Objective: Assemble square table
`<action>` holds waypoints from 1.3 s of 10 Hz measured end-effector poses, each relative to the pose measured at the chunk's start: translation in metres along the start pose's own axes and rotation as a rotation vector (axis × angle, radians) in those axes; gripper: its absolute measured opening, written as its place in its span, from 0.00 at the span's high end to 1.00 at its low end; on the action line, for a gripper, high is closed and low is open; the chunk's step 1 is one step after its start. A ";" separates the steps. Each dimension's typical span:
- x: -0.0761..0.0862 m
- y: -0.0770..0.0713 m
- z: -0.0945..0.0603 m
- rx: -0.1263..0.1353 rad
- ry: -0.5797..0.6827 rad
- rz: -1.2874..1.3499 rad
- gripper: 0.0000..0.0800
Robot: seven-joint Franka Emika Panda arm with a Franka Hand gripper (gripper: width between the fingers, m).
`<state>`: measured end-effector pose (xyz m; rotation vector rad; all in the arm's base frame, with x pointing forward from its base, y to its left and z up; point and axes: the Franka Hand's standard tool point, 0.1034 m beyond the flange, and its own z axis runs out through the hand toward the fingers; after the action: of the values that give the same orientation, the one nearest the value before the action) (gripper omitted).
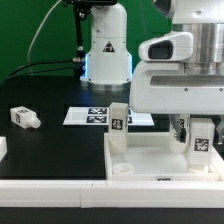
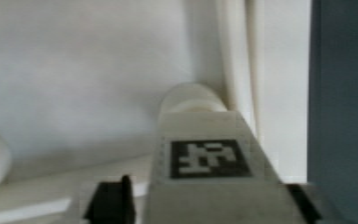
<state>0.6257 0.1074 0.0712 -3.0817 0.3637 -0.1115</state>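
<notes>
— Fingers (image 2: 110, 203)?
— One on each side of an upright tagged leg (image 2: 208, 140), close in; I cannot tell whether they pinch it.
— Where is it?
— On the square top (image 1: 150, 160), at the corner on the exterior view's right. A second leg (image 1: 118, 122) stands at its left corner. A third leg (image 1: 25, 117) lies apart on the desk (image 1: 50, 150).

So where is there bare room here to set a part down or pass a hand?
Bare black table lies between the loose leg and the marker board, and down to the long white bar. The square top is bare in its middle too. Crowded: its right side in the exterior view, where the gripper straddles an upright leg.
</notes>
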 end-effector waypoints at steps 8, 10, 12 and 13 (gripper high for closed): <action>0.007 -0.004 0.002 0.067 -0.010 1.072 0.65; 0.008 -0.006 0.003 0.084 -0.010 1.169 0.65; 0.008 -0.007 0.002 0.079 -0.003 1.063 0.38; 0.008 -0.011 -0.002 0.076 0.010 0.952 0.23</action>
<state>0.6357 0.1166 0.0738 -2.4896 1.6789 -0.0976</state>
